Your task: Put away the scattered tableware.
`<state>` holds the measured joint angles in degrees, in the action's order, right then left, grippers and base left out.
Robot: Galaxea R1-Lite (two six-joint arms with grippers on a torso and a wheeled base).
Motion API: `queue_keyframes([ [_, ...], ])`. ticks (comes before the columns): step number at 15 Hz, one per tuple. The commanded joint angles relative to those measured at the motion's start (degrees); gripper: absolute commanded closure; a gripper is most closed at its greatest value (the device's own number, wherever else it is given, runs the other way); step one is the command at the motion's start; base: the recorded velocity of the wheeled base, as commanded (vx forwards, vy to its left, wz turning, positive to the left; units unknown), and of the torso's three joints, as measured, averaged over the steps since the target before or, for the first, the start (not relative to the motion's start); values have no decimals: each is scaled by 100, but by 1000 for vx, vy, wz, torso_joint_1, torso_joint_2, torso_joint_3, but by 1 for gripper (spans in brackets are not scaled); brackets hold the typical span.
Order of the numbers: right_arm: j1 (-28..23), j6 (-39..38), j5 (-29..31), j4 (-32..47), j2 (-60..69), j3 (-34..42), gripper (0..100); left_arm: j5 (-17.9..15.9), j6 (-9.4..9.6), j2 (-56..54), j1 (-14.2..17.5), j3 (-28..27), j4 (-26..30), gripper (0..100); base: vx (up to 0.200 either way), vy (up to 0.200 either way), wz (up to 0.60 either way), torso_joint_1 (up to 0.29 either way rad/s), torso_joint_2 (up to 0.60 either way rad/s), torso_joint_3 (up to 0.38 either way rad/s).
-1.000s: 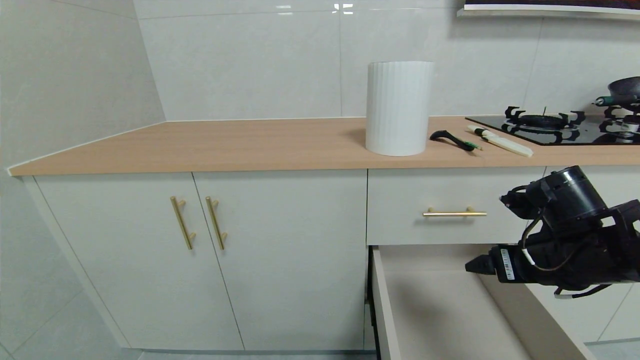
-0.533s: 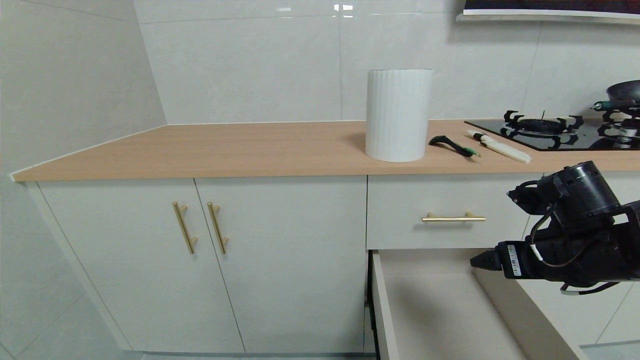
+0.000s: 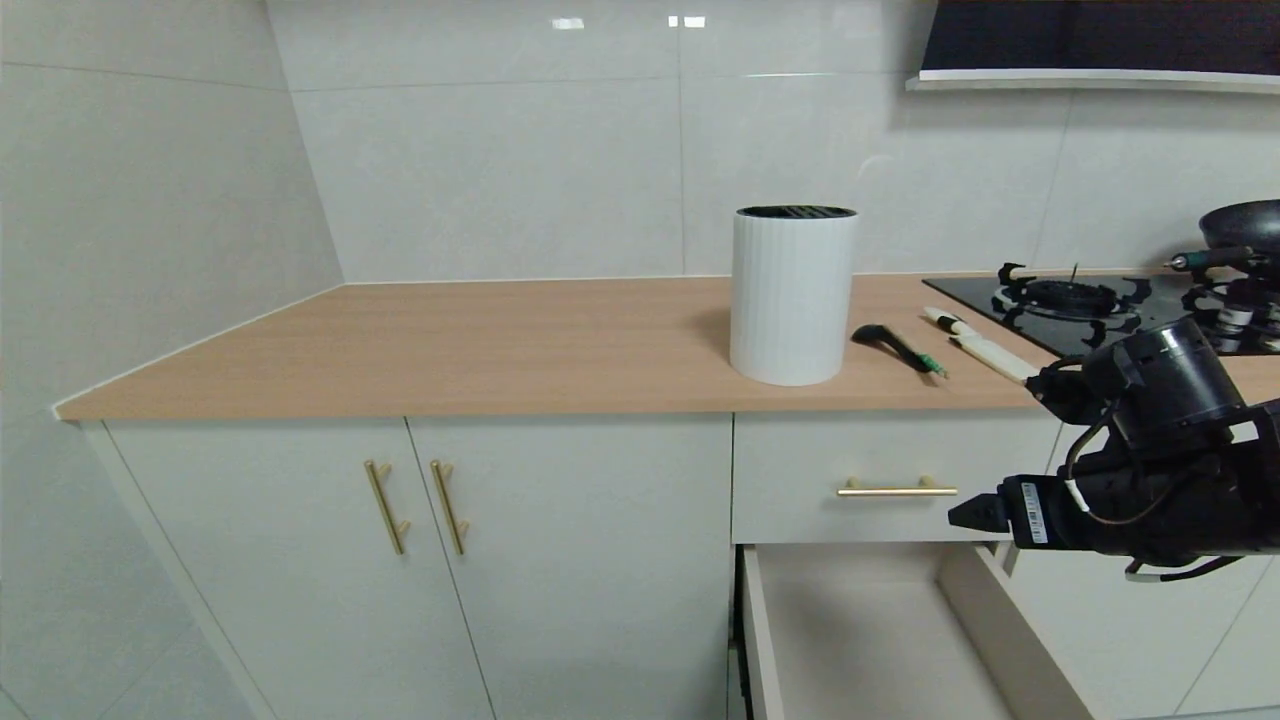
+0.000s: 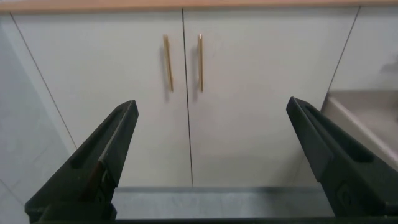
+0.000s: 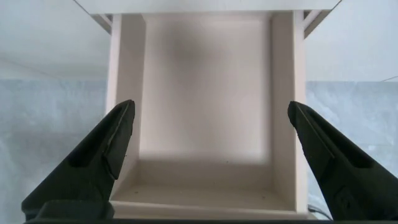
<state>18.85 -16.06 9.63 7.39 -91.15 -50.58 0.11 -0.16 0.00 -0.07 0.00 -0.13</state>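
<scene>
- Wood-toned counter (image 3: 500, 340) carries a white ribbed canister (image 3: 793, 295), which stands upright and has a dark slotted top.
- Just to the right of the canister, a black utensil (image 3: 893, 346) lies flat on the counter. It does not touch the canister, and the end that points away from it has a small green tip.
- A cream utensil (image 3: 985, 345) lies flat a little farther right of the canister. It runs roughly parallel to the black one, near it but apart.
- Farther right of the canister sits a black glass stove (image 3: 1080, 300), with a dark pan (image 3: 1240, 225) on its far burner.
- Directly below the canister is a shut top drawer (image 3: 800, 480) with a gold bar handle (image 3: 897, 489).
- Under that, still below the canister, the lower drawer (image 3: 860, 640) is pulled out, and its pale floor shows.
- Below and to the left of the canister are two shut cupboard doors (image 3: 300, 560), each with an upright gold grip.
- The right claw (image 5: 209, 109) hangs below and to the right of the canister, over the pulled-out drawer and looking into it. Its jaws are spread wide and it holds nothing.
- The left claw (image 4: 211, 104) faces the cupboard doors, low and to the left of the canister. Its jaws are also spread wide, with nothing between them.
</scene>
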Motion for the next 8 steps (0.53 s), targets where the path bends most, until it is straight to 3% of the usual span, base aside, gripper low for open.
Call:
queue_keyframes([
  [1, -4, -3, 4, -44, 9, -5, 0, 7, -2, 0, -1, 0, 5, 0, 0, 0, 0, 178, -471, -276],
  [4, -57, 226, 13, -695, -61, -84, 0, 7, -2, 0, -1, 0, -4, 0, 0, 0, 0, 88, -225, -132],
  [6, -382, 788, -84, -1539, -579, -629, 0, -2, -2, 0, -1, 0, -4, 0, 0, 0, 0, 13, -35, -16],
  [8, -470, 858, -111, -1477, -1063, -1341, 0, -2, -2, 0, -1, 0, -4, 0, 0, 0, 0, 0, 0, 0],
])
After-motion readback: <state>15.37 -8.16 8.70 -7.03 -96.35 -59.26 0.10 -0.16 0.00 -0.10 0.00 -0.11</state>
